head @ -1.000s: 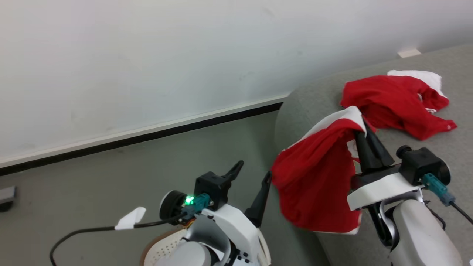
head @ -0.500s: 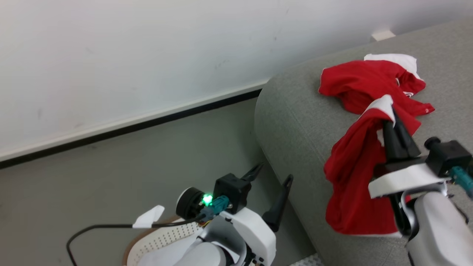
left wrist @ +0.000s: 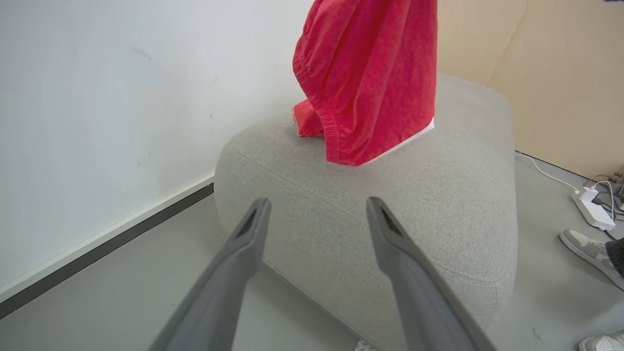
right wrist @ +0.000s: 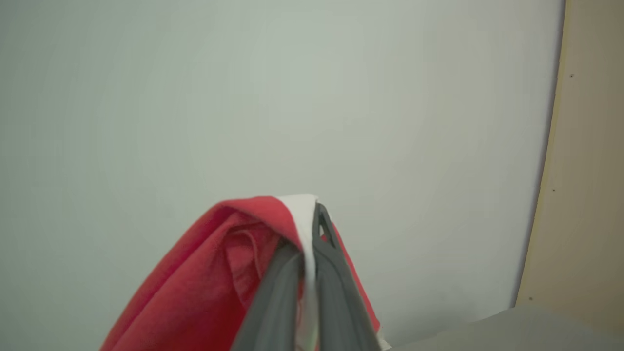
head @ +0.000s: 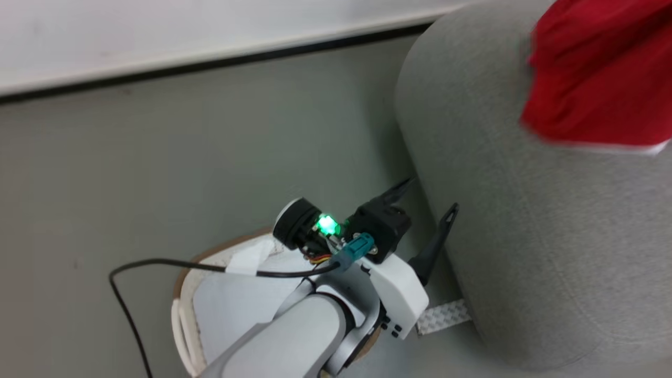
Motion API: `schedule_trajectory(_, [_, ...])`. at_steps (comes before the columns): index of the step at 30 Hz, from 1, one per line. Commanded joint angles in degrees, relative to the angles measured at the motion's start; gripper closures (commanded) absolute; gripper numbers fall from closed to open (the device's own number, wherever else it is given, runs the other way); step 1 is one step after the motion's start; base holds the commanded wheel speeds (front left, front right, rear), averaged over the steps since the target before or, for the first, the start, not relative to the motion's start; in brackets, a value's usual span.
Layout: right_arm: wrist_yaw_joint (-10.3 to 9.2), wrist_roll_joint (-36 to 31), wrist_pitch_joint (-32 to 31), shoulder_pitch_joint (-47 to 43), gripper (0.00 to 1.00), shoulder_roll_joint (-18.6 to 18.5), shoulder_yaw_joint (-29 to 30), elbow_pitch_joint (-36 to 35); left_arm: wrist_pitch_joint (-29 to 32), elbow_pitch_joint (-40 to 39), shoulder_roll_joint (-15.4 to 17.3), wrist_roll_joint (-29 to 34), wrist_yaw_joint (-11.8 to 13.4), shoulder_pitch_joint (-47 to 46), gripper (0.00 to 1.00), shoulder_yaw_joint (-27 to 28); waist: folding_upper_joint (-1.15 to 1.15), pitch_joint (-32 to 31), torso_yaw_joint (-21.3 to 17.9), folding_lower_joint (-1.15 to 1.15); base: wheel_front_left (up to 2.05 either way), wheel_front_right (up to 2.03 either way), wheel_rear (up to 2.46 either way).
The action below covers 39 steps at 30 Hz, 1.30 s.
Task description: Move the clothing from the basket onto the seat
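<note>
Above the seat (left wrist: 463, 204), locate the clothing (left wrist: 375, 73): one red garment with a white edge, hanging free with its lower hem just over the grey top, toward the wall side. Cannot confirm contact between hem and seat from the left wrist view. Trace the garment upward to the right gripper (right wrist: 312, 243), closed and pinching a white band of the fabric between both fingers, with the fingers pointing up toward the wall. Treat the long axis of the garment as vertical, running straight down from the grip point toward the seat. Read the deciding relation accordingly: seat directly below the held load. Expect a lowering followed by a release, with no sideways carry judged necessary beyond a small shift toward the middle of the seat. Regard the right arm as the nearer arm and the only loaded one. Find the left gripper (head: 429, 196) low beside the rounded flank of the seat, spread wide and holding nothing, aimed at the side of the seat and well below the garment. Find the basket (head: 177, 310) on the floor under the left forearm, near the seat, containing a pale pad (head: 231, 310); no red fabric seen in its uncovered part. Judge the transfer as nearly complete for this piece. Watch for the hem draping over the seat edge and sliding toward the floor on release.
</note>
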<state>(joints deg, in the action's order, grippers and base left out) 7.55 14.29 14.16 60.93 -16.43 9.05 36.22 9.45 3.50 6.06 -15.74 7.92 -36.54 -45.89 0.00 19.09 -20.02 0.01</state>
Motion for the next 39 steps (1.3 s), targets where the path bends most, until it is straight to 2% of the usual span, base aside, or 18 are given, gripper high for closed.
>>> schedule_trajectory(1, [-0.13,0.2,-0.1,2.1,1.00,-1.3,1.3,1.3,0.1,0.1,0.0,0.2,-0.3,-1.0,0.00,-0.1,0.00,6.0,3.7,-0.01,0.00,0.00,0.00])
schedule_trajectory(4, [-0.13,-3.0,0.0,10.2,1.00,-7.3,8.3,6.4,0.7,0.3,-0.5,1.4,-0.8,-4.0,0.00,-0.8,0.00,10.0,6.0,-0.01,0.00,0.00,0.00])
schedule_trajectory(8, [-0.13,-9.7,0.6,17.5,1.00,-13.5,19.3,13.4,1.4,0.3,-0.6,2.8,-1.3,-7.1,0.00,-1.4,0.00,14.5,8.0,-0.01,0.00,0.00,0.00])
schedule_trajectory(11, [-0.13,-15.7,0.9,18.1,1.00,-15.2,26.5,18.4,1.1,0.6,-0.9,3.1,-1.4,-8.4,0.00,-1.4,0.00,16.6,9.1,-0.01,0.00,0.00,0.00])
schedule_trajectory(14, [-0.13,-20.8,1.0,14.9,0.98,-13.7,32.5,22.1,0.5,1.2,-1.1,2.9,-1.0,-9.1,0.00,-1.3,0.00,17.9,9.7,-0.01,0.00,0.00,0.00])
schedule_trajectory(17, [-0.13,-25.1,1.0,11.3,0.73,-11.1,38.6,23.3,-0.1,2.1,-1.6,2.5,-0.9,-9.6,0.00,-1.7,0.00,18.6,10.0,-0.01,0.00,0.00,0.00])
schedule_trajectory(18, [-0.13,-26.2,1.0,10.4,0.54,-9.8,40.0,23.8,-0.2,2.4,-1.6,2.4,-0.9,-9.7,0.00,-1.7,0.00,18.7,10.0,-0.01,0.00,0.00,0.00])
schedule_trajectory(19, [-0.13,-27.4,1.0,9.6,0.04,-8.3,41.1,24.6,-0.4,2.7,-1.7,2.2,-0.9,-9.9,0.00,-1.6,0.00,18.6,9.9,-0.01,0.00,0.00,0.00])
schedule_trajectory(20, [-0.13,-28.8,1.0,8.9,0.00,-7.1,41.3,25.5,-0.5,3.0,-1.7,2.0,-0.6,-10.0,0.00,-1.5,0.00,18.6,9.8,-0.01,0.00,0.00,0.00])
schedule_trajectory(25, [-0.14,-30.3,1.0,6.7,0.00,-2.4,39.4,22.8,-1.8,4.3,-0.8,1.6,0.6,-9.9,0.00,0.1,0.00,16.7,8.1,-0.01,0.00,0.00,0.00])
schedule_trajectory(28, [-0.13,-30.0,1.0,3.4,0.00,0.7,37.1,18.5,-3.0,4.5,0.2,0.9,1.7,-8.4,0.00,1.7,0.00,14.5,6.6,-0.01,0.00,0.00,0.00])
schedule_trajectory(35, [-0.13,-24.9,1.0,-8.3,0.00,8.8,29.6,7.2,-8.1,4.7,3.6,-1.9,4.3,-1.5,0.00,5.4,0.00,6.8,4.5,-0.01,0.00,0.00,0.00])
schedule_trajectory(39, [-0.14,-20.0,1.0,-16.7,0.00,10.9,23.6,0.2,-11.5,4.7,5.1,-3.7,6.2,3.3,0.00,7.8,0.00,1.9,4.8,-0.01,0.00,0.00,0.00])
